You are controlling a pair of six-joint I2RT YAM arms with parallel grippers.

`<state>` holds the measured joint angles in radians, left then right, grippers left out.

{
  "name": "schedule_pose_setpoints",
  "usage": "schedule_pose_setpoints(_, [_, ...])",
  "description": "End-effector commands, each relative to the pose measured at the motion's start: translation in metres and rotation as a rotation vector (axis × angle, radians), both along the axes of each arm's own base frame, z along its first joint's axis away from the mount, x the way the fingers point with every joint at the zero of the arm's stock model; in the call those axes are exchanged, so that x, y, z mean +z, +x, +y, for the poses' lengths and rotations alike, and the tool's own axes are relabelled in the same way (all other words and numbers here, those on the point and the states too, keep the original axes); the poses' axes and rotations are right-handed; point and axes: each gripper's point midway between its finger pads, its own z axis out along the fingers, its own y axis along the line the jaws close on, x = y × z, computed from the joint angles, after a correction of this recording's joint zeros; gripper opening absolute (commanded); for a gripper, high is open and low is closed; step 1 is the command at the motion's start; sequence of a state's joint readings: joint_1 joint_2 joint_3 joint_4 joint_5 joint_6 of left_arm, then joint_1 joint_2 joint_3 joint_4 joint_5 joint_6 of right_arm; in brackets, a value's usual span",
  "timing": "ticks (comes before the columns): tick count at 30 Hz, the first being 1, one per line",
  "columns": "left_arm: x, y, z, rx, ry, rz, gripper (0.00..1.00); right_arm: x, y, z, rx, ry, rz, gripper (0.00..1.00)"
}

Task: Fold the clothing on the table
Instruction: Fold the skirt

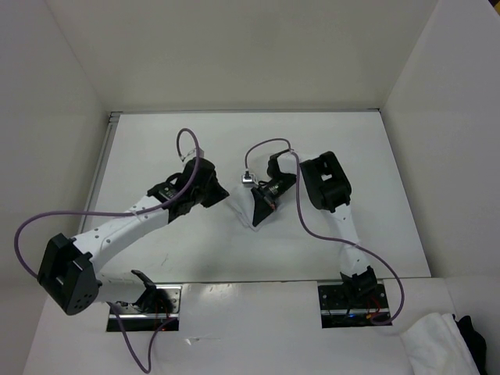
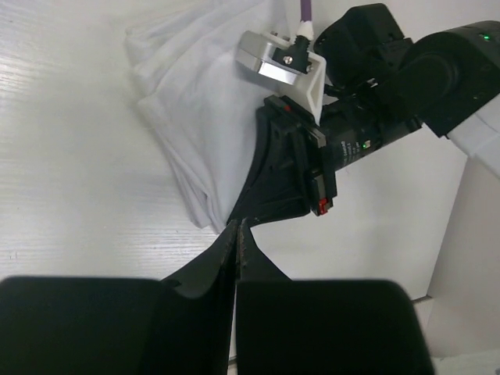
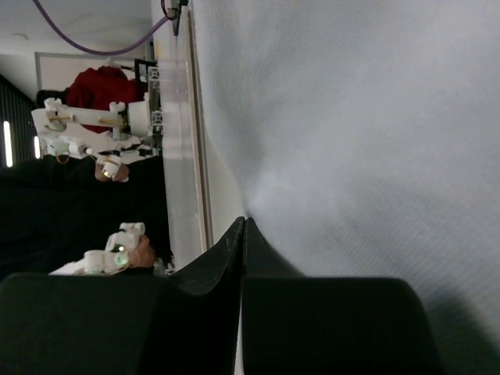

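Lying bunched at frame centre on the table (image 1: 156, 148), the clothing (image 1: 244, 209) is pinched by the fully closed right claw (image 3: 244, 226). The left claw (image 2: 237, 230), also closed, meets its corner.

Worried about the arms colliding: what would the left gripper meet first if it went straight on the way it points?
Most likely the right gripper, whose black fingertips sit right in front of the shut left gripper, at the edge of the clothing. Depth is unclear; it may catch the clothing first.
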<state>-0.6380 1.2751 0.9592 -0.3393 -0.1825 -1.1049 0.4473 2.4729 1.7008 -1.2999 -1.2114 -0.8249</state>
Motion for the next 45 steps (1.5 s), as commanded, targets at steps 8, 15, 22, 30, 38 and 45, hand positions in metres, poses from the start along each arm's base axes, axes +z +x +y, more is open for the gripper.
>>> schedule_pose_setpoints(8, [-0.021, 0.021, -0.034, -0.110, -0.007, 0.017, 0.00, 0.094, 0.038, -0.025, -0.147, 0.228, -0.248, 0.00])
schedule_pose_setpoints(15, [-0.066, 0.038, -0.065, -0.211, 0.044, 0.101, 0.00, 0.135, 0.071, -0.057, -0.293, 0.255, -0.296, 0.00])
schedule_pose_setpoints(22, [-0.108, 0.028, -0.059, -0.191, 0.083, 0.209, 0.00, 0.126, 0.066, -0.064, -0.290, 0.211, -0.290, 0.00])
schedule_pose_setpoints(30, [-0.106, 0.021, -0.055, -0.258, -0.092, 0.097, 0.00, 0.111, 0.062, -0.074, -0.277, 0.133, -0.282, 0.00])
schedule_pose_setpoints(38, [-0.121, 0.024, -0.062, -0.403, -0.161, 0.107, 0.00, 0.118, 0.064, -0.081, -0.302, 0.102, -0.280, 0.00])
schedule_pose_setpoints(45, [0.015, 0.062, -0.059, -0.405, -0.125, -0.153, 0.01, 0.130, 0.084, -0.091, -0.304, 0.033, -0.402, 0.41])
